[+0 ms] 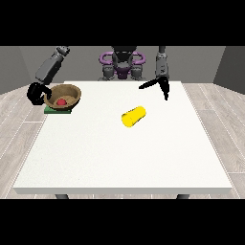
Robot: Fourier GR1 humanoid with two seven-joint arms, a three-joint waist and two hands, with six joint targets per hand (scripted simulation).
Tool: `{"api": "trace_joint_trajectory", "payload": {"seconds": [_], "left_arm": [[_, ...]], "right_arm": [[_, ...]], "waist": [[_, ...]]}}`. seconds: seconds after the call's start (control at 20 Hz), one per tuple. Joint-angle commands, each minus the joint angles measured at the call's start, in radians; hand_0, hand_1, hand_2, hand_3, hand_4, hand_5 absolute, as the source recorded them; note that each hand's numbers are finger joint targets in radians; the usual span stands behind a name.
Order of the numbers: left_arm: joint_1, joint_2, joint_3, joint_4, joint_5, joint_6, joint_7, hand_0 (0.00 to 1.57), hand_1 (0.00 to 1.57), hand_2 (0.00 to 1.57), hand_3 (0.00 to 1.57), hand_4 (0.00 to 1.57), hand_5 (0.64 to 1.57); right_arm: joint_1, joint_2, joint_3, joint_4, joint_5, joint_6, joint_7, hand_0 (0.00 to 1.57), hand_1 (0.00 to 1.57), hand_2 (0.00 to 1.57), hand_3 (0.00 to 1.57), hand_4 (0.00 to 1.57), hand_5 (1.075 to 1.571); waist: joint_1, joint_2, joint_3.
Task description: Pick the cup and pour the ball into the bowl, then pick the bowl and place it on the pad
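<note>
A brown bowl [64, 96] sits on a green pad [57, 110] at the table's left edge, with a red ball [61, 102] inside it. The hand at the view's left [36, 93] is at the bowl's left rim, its fingers curled round the rim. A yellow cup [133, 116] lies on its side near the middle of the table. The hand at the view's right [160, 84] hovers above the table's far right part, well apart from the cup, with thumb and fingers spread straight.
The white table [124, 158] stretches wide towards the camera. The robot's torso [122, 64] stands behind the far edge. Grey floor surrounds the table.
</note>
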Motion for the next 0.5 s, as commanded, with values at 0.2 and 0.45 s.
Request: {"api": "trace_joint_trajectory", "payload": {"seconds": [0.2, 0.45], "left_arm": [[0.030, 0.011, -0.046, -0.250, -0.021, -0.012, 0.117, 0.00, 0.00, 0.00, 0.00, 0.00, 1.564], [-0.006, 0.009, -0.027, -0.213, -0.041, 0.012, 0.159, 0.00, 0.00, 0.00, 0.00, 0.00, 1.563]], "right_arm": [[-0.025, -0.105, -0.017, 0.104, 0.037, 0.030, -0.137, 1.57, 1.57, 1.57, 0.00, 1.03, 1.569], [-0.092, -0.090, -0.011, 0.118, 0.018, 0.055, -0.046, 1.57, 1.57, 1.57, 0.21, 1.01, 1.571]], "waist": [[0.013, 0.110, 0.0017], [-0.037, 0.053, -0.0011]]}}
